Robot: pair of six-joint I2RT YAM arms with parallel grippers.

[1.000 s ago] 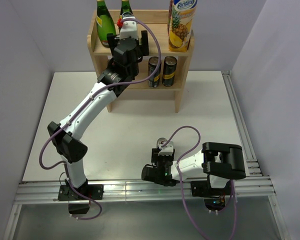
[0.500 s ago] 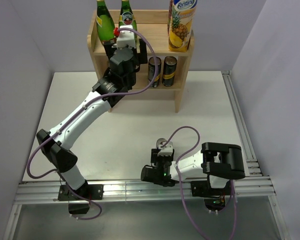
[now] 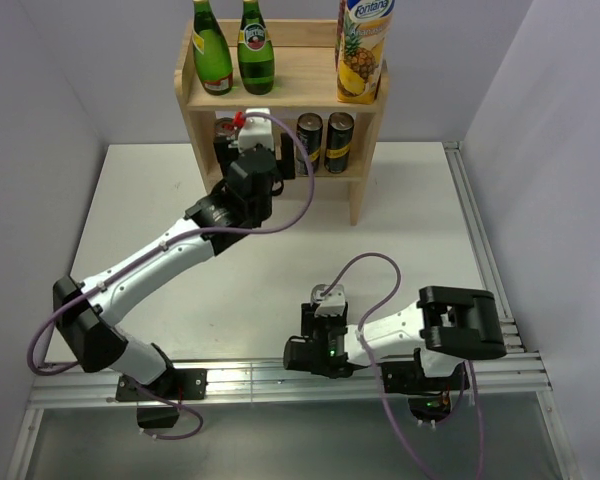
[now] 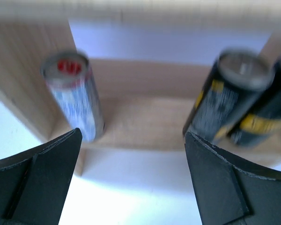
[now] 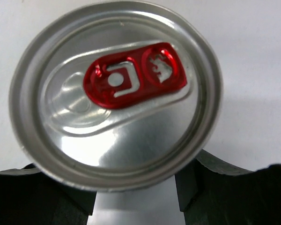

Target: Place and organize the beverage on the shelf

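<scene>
The left hand (image 4: 132,140) hangs wide open and empty before the shelf's (image 3: 300,70) lower tier, at the bench's (image 3: 410,210) far edge. The right hand (image 5: 136,180) grips a red-tabbed can (image 5: 114,93) near the front.

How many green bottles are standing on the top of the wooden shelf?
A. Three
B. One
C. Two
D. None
C. The top view shows a green bottle and a second green bottle side by side at the left of the shelf top board. Also up there is a juice carton at the right, with another item partly hidden behind it.
</scene>
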